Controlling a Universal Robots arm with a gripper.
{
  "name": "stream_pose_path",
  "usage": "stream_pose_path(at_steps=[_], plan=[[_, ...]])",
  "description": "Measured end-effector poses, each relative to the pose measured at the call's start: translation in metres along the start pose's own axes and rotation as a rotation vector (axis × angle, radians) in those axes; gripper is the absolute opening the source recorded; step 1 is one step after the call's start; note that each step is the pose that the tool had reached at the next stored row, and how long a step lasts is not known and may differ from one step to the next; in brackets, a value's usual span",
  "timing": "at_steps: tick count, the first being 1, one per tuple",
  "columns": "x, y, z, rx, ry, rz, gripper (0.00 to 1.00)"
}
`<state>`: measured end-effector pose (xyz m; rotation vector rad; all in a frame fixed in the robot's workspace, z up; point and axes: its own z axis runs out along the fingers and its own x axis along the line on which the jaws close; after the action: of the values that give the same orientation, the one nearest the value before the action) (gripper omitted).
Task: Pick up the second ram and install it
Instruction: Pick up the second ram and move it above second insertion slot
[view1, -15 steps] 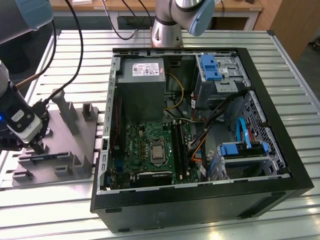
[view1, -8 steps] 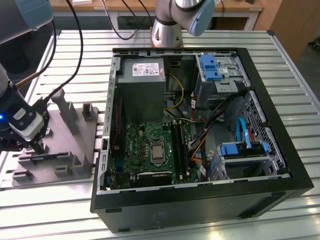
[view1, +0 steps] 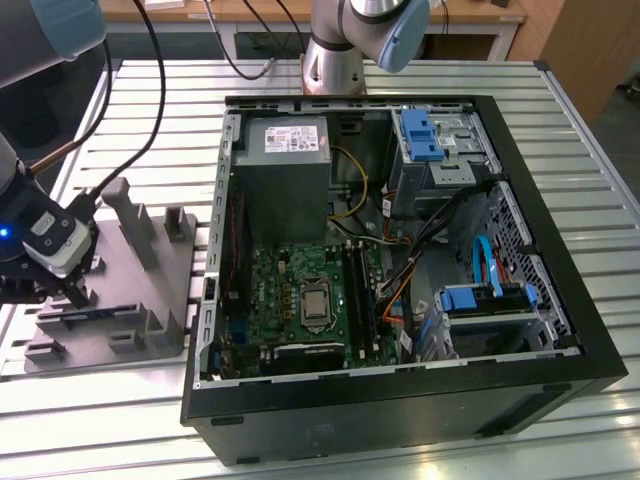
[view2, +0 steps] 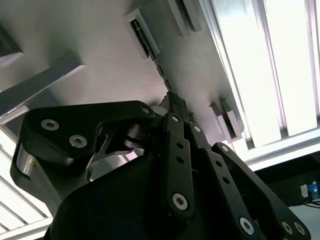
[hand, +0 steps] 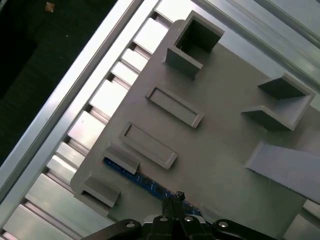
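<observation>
Memory stick (hand: 140, 179): thin dark board with a blue edge, standing on its long edge on the grey holder block (hand: 225, 130), its ends seated in two small end brackets. In the second wrist view the memory stick (view2: 159, 67) runs from one bracket to the fingertips.
Claw (hand: 176, 196): directly over the stick, near its middle. The fingers are drawn almost together, with the stick's upper edge pinched between them, in both wrist views (view2: 175, 102).
Holder block: flat grey slab with raised posts, an open square pocket (hand: 200, 35) and two low rectangular frames (hand: 175, 107). It lies on the slatted metal table (view1: 100, 400) at the exterior view's left, just beside the computer case (view1: 420, 405).
Computer case: open on its side. It holds a green motherboard (view1: 290, 290), a grey power supply box (view1: 290, 150), drive bays with blue clips (view1: 420, 135) and loose cables.
Arm position: the claw (view1: 70, 292) is at the block's near edge, well apart from the motherboard.
</observation>
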<state>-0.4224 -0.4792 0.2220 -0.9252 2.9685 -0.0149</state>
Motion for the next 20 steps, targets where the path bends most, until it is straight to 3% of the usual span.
stream_pose_path(at_steps=[20], plan=[[0.0000, 0.0000, 0.0001, -0.0043, -0.0029, -0.156, 0.10]])
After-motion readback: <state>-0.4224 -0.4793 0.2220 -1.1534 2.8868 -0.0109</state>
